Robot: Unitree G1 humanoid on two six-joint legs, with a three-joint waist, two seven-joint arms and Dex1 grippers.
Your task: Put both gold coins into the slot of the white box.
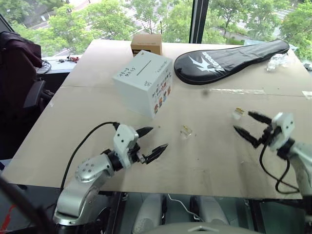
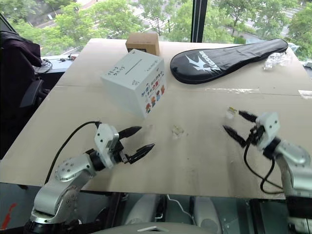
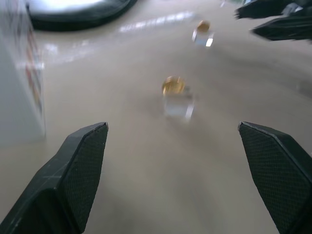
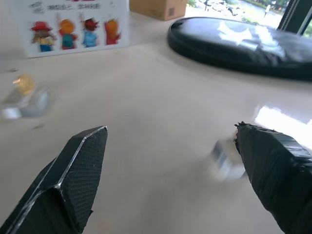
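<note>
Both gold coins (image 3: pixel 173 85) (image 3: pixel 203 25) sit upright in clear holders (image 3: pixel 178 105): tiny, hard, slippery (pinch by the faces). Left gripper (image 1: pixel 152 141) and right gripper (image 1: pixel 246 125) spread, empty.

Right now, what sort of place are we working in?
Probably an office or lab upstairs: a large beige table by tall windows overlooking treetops, with a dark office chair beside it.

**Head pair high, wrist cameras low**

The two eye views look forward and down from the head over the table (image 1: pixel 204 161), sharing the white box (image 1: pixel 144 82). Each wrist view sits low, close to the tabletop, facing across it; both catch the two clear holders (image 3: pixel 178 103).
</note>
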